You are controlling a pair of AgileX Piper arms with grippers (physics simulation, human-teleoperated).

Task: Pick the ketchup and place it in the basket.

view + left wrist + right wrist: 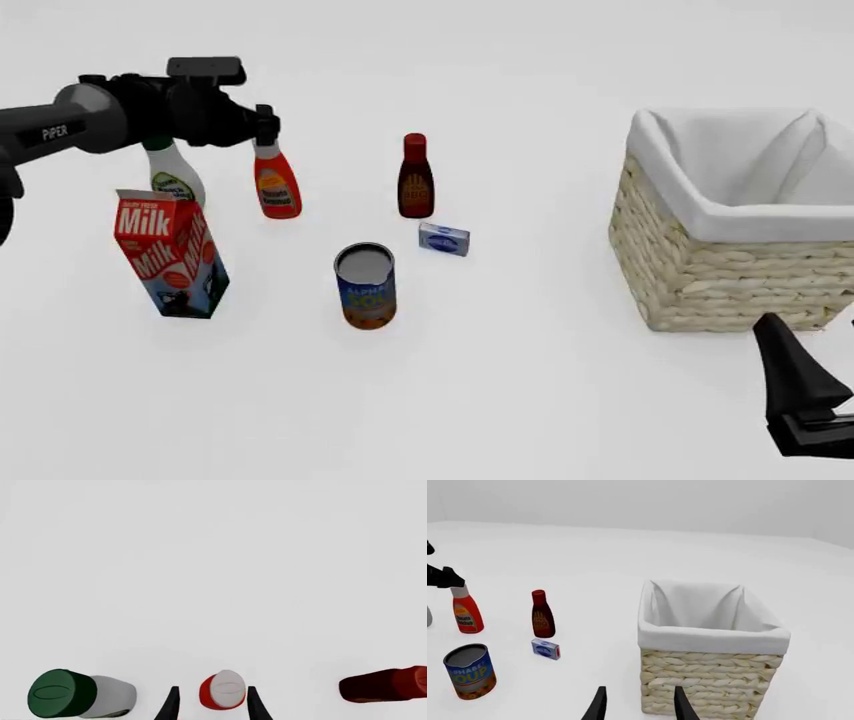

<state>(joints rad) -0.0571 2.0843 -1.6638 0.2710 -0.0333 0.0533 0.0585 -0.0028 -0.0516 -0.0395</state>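
- At the table's far-left side, the ketchup stands upright between a white bottle w/ green cap and a dark brown-red sauce bottle, behind the milk carton and soup can.
- Left gripper sits at the ketchup's white cap; left wrist view shows its fingers spread either side of the cap, apparently not yet pinching.
- Right gripper waits near the basket, fingers apart, holding nothing.
- Handling, by judgement: plastic squeeze bottle, probably light, smooth, a bit slippery; body gives under pressure, cap is stiffer. Neck just under the cap looks the surest hold; tall and narrow, so it could tip if nudged.
- Basket stands well apart, to the right; small blue box lies between.
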